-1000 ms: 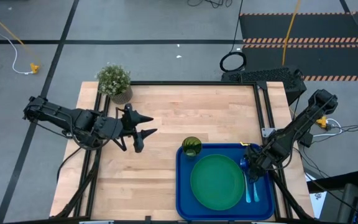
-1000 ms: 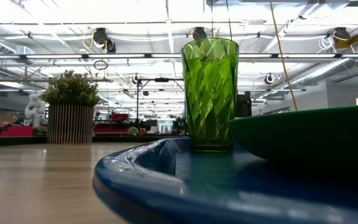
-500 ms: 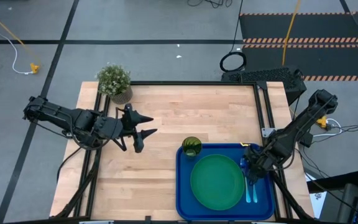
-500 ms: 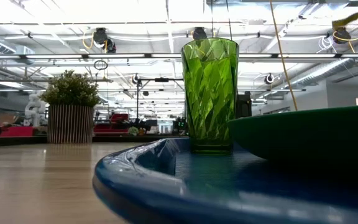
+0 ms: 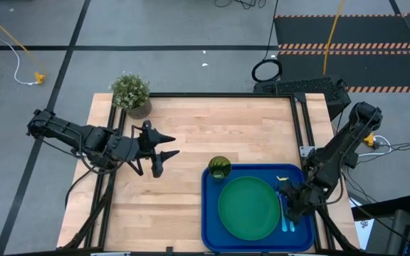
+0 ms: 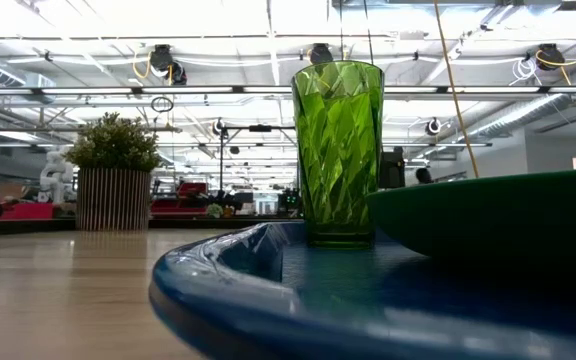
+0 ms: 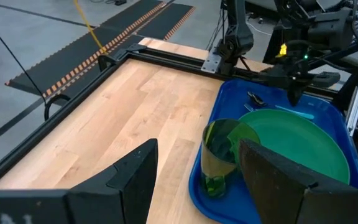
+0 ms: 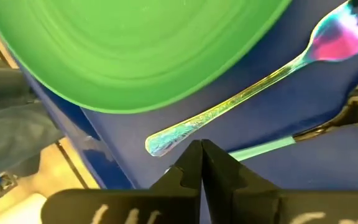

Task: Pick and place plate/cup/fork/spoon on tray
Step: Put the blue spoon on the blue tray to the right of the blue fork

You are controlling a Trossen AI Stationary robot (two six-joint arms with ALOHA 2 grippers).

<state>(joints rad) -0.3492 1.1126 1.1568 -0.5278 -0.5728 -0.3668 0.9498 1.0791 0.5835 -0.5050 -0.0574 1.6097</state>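
Two grippers: the right gripper (image 5: 291,208), pinched shut and empty, hovers over the fork (image 8: 241,102) and spoon (image 8: 328,127) beside the plate (image 5: 248,207) on the tray (image 5: 209,213); cup (image 5: 219,168) stands in the tray's corner. Left gripper (image 5: 164,157) spread wide above the desk (image 5: 212,128).

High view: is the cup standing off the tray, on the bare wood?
No, the cup stands inside the tray, in its far-left corner beside the plate.

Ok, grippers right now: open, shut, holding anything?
Left gripper: open, empty, over bare table.
Right gripper: shut, empty, above the spoon handle on the tray.
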